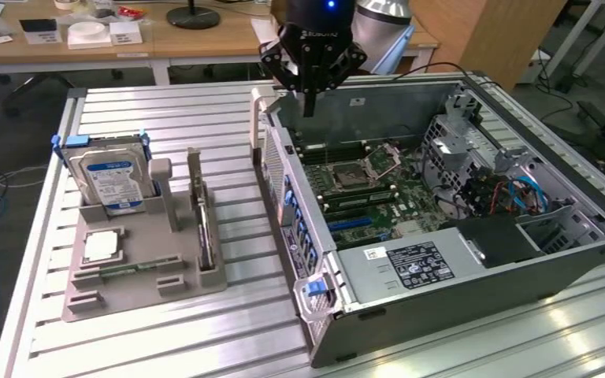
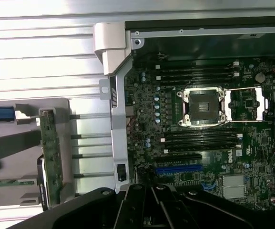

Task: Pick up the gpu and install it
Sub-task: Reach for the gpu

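Observation:
The gpu (image 1: 204, 228) stands on edge in a slot of the grey holder (image 1: 139, 295) at the exterior view's left; the wrist view shows its green board edge (image 2: 51, 157). My gripper (image 1: 308, 101) hangs above the far left corner of the open computer case (image 1: 460, 283), well away from the gpu. Its black fingers are shut together with nothing between them. The wrist view looks past the gripper (image 2: 151, 207) down onto the motherboard (image 2: 147, 109), with its empty CPU socket (image 2: 204, 107) and a blue expansion slot (image 2: 178, 169).
In the same holder stand a silver hard drive (image 1: 113, 177) with a blue-white label and a small square CPU chip (image 1: 103, 246). The case's power supply (image 1: 408, 268) lies along its near side, and metal brackets and cables crowd its right side. Wooden desks stand behind the slatted metal table (image 1: 176, 110).

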`<control>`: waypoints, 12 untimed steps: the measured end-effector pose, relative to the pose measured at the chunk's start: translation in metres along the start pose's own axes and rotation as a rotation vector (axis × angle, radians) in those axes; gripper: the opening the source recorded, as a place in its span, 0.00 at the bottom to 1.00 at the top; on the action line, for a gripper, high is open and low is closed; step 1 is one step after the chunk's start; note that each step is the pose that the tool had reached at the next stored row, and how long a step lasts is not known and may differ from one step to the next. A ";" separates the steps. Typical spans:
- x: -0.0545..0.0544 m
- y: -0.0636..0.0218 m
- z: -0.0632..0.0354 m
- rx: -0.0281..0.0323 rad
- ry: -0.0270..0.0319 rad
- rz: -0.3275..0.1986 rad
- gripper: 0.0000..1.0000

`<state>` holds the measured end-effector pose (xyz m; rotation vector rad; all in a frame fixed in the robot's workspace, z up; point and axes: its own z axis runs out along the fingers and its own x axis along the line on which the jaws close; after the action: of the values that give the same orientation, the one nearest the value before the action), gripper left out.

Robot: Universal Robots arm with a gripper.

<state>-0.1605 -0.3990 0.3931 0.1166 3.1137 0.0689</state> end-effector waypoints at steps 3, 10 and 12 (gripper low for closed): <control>0.004 -0.0003 -0.0001 0.0000 0.0000 0.000 0.11; 0.013 -0.0011 -0.0002 0.0000 -0.0001 0.000 0.11; 0.015 -0.0013 -0.0002 0.0000 0.0000 0.000 0.11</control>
<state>-0.1756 -0.3991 0.3929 0.1166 3.1137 0.0688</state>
